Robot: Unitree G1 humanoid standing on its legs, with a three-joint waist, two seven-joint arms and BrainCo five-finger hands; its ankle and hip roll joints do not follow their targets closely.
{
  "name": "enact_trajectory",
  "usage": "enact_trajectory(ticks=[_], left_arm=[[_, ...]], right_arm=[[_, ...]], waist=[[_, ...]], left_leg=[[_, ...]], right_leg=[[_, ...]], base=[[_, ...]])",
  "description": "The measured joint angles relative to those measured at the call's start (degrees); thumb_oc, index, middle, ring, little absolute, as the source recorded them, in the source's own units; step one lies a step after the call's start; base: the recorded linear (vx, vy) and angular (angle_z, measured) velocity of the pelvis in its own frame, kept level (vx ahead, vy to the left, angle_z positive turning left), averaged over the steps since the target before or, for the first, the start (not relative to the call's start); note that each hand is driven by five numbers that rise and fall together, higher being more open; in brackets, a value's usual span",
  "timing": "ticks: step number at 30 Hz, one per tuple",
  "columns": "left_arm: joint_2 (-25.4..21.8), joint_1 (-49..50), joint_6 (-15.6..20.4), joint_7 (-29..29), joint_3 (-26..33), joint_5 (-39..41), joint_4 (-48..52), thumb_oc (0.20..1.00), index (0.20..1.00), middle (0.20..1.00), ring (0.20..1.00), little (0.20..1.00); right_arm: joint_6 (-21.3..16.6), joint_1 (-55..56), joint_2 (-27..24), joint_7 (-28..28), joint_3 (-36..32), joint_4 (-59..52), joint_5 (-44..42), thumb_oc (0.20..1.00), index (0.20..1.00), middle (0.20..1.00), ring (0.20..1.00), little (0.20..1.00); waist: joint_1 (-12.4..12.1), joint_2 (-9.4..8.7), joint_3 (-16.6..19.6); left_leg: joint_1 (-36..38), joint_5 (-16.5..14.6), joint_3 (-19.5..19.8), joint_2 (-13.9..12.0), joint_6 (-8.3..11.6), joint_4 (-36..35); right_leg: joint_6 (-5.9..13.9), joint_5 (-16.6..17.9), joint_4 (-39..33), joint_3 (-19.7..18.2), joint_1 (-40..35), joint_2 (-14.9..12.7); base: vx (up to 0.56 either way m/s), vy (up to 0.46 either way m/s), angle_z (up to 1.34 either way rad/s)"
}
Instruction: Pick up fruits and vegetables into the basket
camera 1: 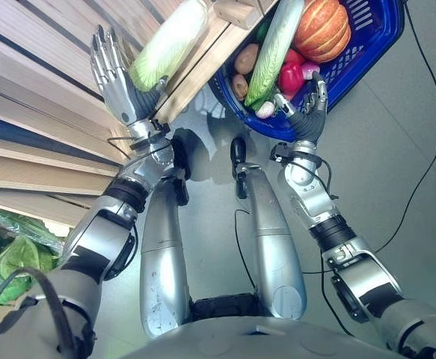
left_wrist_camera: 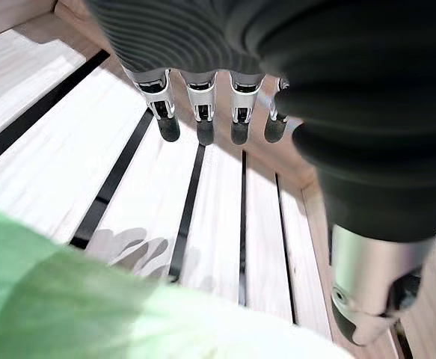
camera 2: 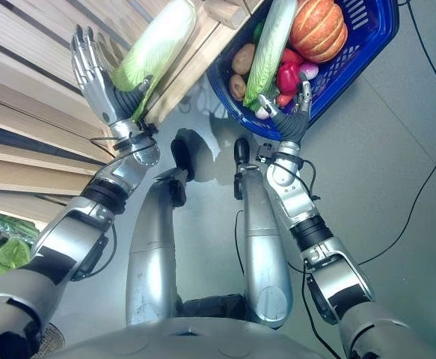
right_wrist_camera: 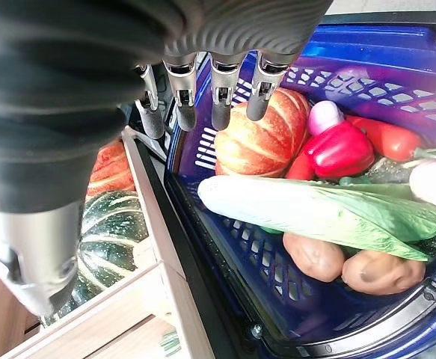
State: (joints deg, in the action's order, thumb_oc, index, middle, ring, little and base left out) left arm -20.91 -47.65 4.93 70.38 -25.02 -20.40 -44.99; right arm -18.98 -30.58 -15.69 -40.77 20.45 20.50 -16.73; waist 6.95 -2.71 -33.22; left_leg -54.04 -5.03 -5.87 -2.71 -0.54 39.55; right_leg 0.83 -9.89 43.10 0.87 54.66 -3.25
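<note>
Basket (camera 1: 367,45) bears no legible writing; left hand (camera 1: 113,71) and right hand (camera 1: 307,112) both spread, empty.

A shop's produce section: slatted wooden display shelves (camera 1: 45,97) carry loose cabbage (camera 1: 169,45), bagged greens (camera 1: 12,254) lie at 8 o'clock, and a blue shopping basket (camera 1: 367,45) holds vegetables.

Bright, even daylight falls across the scene, washing the pale wooden slats (left_wrist_camera: 225,217) almost white, and the left hand (left_wrist_camera: 203,112) throws a soft finger shadow onto them. The green cabbage (left_wrist_camera: 90,299) right against that wrist camera is a formless blur (far too close to focus). Soft glare sits on the blue basket (right_wrist_camera: 367,52) rim.
</note>
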Motion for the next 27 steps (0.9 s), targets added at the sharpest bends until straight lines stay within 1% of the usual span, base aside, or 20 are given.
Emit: enact_trajectory(ticks=[5,8,11,14,16,21,22,23,24,25,26,27], left_arm=[[-0.10,-0.18,-2.66,-5.52,-0.68,0.28,-0.85,1.000,1.000,1.000,1.000,1.000],[-0.21,-0.69,-5.19,-8.63,-2.25,2.58,-2.83,1.000,1.000,1.000,1.000,1.000],[-0.25,-0.69,-7.39,-9.96,-2.17,4.89,-4.11,1.000,1.000,1.000,1.000,1.000],[-0.84,-0.76,-8.61,-11.08,-2.21,5.30,-4.30,1.000,1.000,1.000,1.000,1.000],[-1.22,-0.93,-8.98,-11.25,-2.21,5.66,-4.30,1.000,1.000,1.000,1.000,1.000],[-1.79,-2.49,-11.79,-11.23,-2.10,7.52,-5.32,1.000,1.000,1.000,1.000,1.000],[-2.10,-2.78,-12.62,-11.23,-2.10,7.55,-5.36,0.881,0.881,0.881,0.881,0.881],[-2.31,-2.98,-12.95,-11.23,-2.11,7.57,-5.39,0.639,0.639,0.639,0.639,0.639],[-2.41,-3.42,-13.88,-11.23,-2.12,7.84,-5.60,0.379,0.379,0.379,0.379,0.379],[-2.39,-3.68,-13.93,-11.23,-2.13,7.96,-5.94,0.256,0.256,0.256,0.256,0.256],[-2.44,-4.19,-14.04,-11.24,-2.13,7.96,-6.49,0.200,0.200,0.200,0.200,0.200],[-2.41,-4.21,-14.53,-11.25,-2.25,7.95,-6.49,0.200,0.200,0.200,0.200,0.200]], right_arm=[[0.06,0.15,-0.02,0.05,0.02,-0.12,0.00,1.000,1.000,1.000,1.000,1.000],[0.12,0.11,-0.05,0.14,0.04,-0.12,0.00,1.000,1.000,1.000,1.000,1.000],[0.20,0.11,-0.14,0.20,0.08,-0.12,-0.02,1.000,1.000,1.000,1.000,1.000],[0.19,0.37,-0.58,1.11,0.08,-0.12,-0.09,1.000,1.000,1.000,1.000,1.000],[0.19,0.29,-0.85,1.23,0.07,-0.13,-0.09,1.000,1.000,1.000,1.000,1.000],[0.19,0.43,-1.03,1.47,0.08,-0.42,-0.09,1.000,1.000,1.000,1.000,1.000],[0.19,0.37,-1.05,1.50,0.07,-0.58,-0.08,1.000,1.000,1.000,1.000,1.000],[0.20,0.26,-1.06,1.49,0.07,-0.62,-0.08,1.000,1.000,1.000,1.000,1.000],[0.29,0.26,-1.18,1.43,0.04,-1.03,-0.08,1.000,1.000,1.000,1.000,1.000],[0.34,0.33,-1.24,1.39,0.03,-1.57,-0.08,1.000,1.000,1.000,1.000,1.000],[0.34,0.37,-1.29,1.37,0.02,-2.44,-0.07,1.000,1.000,1.000,1.000,1.000],[0.34,0.23,-1.29,1.39,0.02,-3.04,-0.07,1.000,1.000,1.000,1.000,1.000]], waist=[[0.03,0.00,0.00],[0.09,0.00,0.00],[0.15,0.00,0.00],[0.15,0.00,0.00],[0.20,0.00,0.00],[0.34,-0.02,0.00],[0.42,-0.02,0.00],[0.51,-0.02,0.00],[0.80,-0.02,0.00],[0.89,-0.02,0.00],[1.04,-0.02,0.00],[1.22,-0.02,0.00]], left_leg=[[0.03,0.01,-0.24,-0.13,-0.04,0.17],[0.09,-0.01,-0.41,-0.14,-0.02,0.39],[0.10,0.00,-0.41,-0.18,-0.03,0.37],[0.06,-0.27,-0.41,-0.26,-0.10,1.26],[0.06,-0.36,-0.35,-0.31,-0.05,1.26],[-0.78,-0.31,-0.80,-0.31,-0.15,1.51],[-1.33,-0.32,-0.83,-0.37,-0.14,2.02],[-1.63,-0.36,-0.79,-0.44,-0.11,2.16],[-1.97,-0.36,-0.75,-0.44,-0.11,2.18],[-2.10,-0.35,-0.76,-0.44,-0.12,2.17],[-2.34,-0.37,-0.80,-0.44,-0.11,2.20],[-2.60,-0.36,-0.87,-0.44,-0.12,2.25]], right_leg=[[-0.23,0.14,0.12,-0.07,0.07,0.05],[-0.24,0.15,0.24,-0.12,0.04,0.10],[-0.23,0.15,0.41,-0.19,0.09,0.10],[-0.09,0.01,1.11,-0.21,0.12,0.12],[0.00,-0.05,1.09,-0.34,0.14,0.14],[0.04,-0.04,1.62,-0.59,1.39,-0.07],[0.01,-0.03,1.96,-0.65,1.99,0.00],[0.00,-0.03,2.02,-0.61,2.20,0.08],[-0.02,-0.02,2.05,-0.57,2.50,0.08],[-0.12,0.06,2.04,-0.58,2.65,0.07],[-0.03,-0.01,2.08,-0.62,2.91,0.07],[-0.05,0.01,2.12,-0.67,3.19,0.06]], base=[[0.00,0.000,0.00],[0.00,0.000,0.00],[0.01,0.001,0.00],[0.00,0.000,0.00],[0.02,0.011,-0.04],[0.00,0.001,-0.01],[0.01,0.004,-0.04],[0.00,0.000,0.00],[0.00,0.000,0.00],[0.00,0.000,0.00],[0.00,0.000,0.00],[0.00,0.000,0.00]])
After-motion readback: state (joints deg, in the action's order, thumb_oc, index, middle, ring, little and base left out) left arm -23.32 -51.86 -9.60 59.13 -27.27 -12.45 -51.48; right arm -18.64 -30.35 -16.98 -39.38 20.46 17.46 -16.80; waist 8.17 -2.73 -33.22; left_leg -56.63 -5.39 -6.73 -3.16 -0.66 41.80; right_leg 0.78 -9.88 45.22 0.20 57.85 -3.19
